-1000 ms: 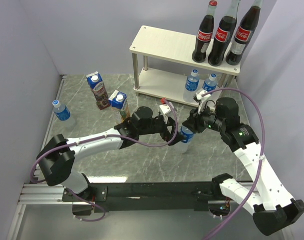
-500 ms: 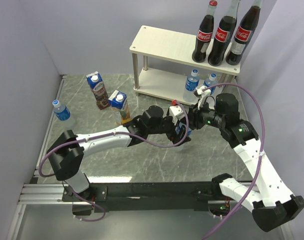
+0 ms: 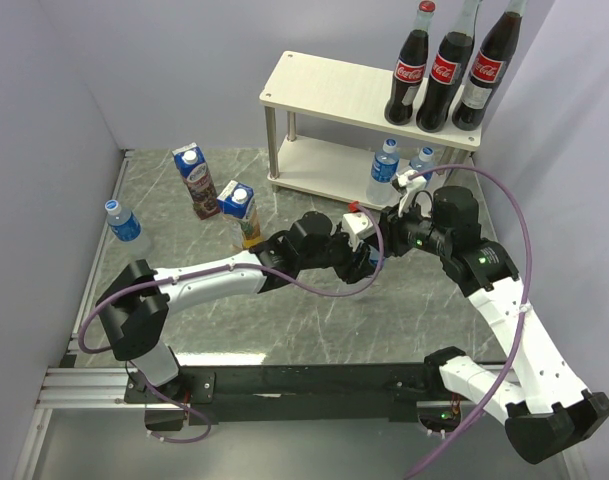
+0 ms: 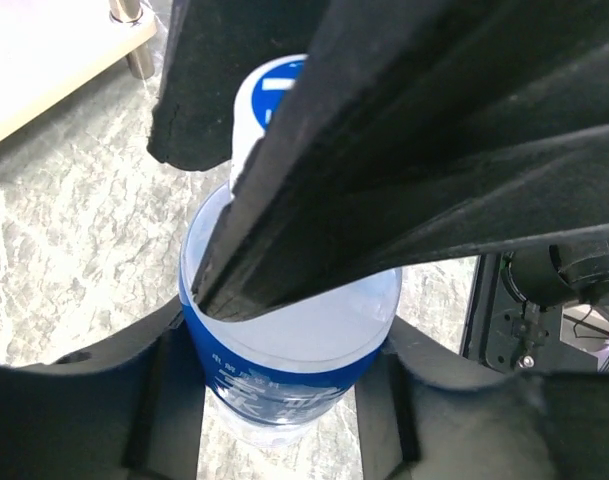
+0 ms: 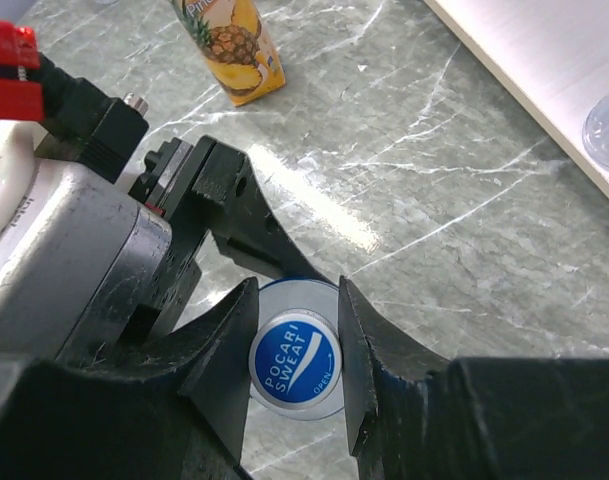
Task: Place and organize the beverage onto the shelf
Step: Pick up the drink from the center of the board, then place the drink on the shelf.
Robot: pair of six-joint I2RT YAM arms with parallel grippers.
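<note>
Grey marble table (image 3: 284, 320), stock as found.

Item 1: water bottle (image 4: 289, 375), upright above the table in front of the shelf (image 3: 324, 85), not touching it. Both grippers met on it. Right gripper (image 5: 296, 340) was closed on its blue cap (image 5: 293, 362), one finger at each side. Left gripper (image 3: 367, 262) came in from the left and lower down, with its fingers (image 4: 169, 400) closed against the blue label on two sides.

Item 2: three colas (image 3: 444, 70), standing in a row at the right end of the shelf's top board.

Item 3: two small bottles (image 3: 384, 172), on the lower board beneath the colas.

Item 4: two cartons (image 3: 196, 180), near each other on the table left of the shelf.

Item 5: lone bottle (image 3: 124, 225), by the left wall, well apart from both grippers.
</note>
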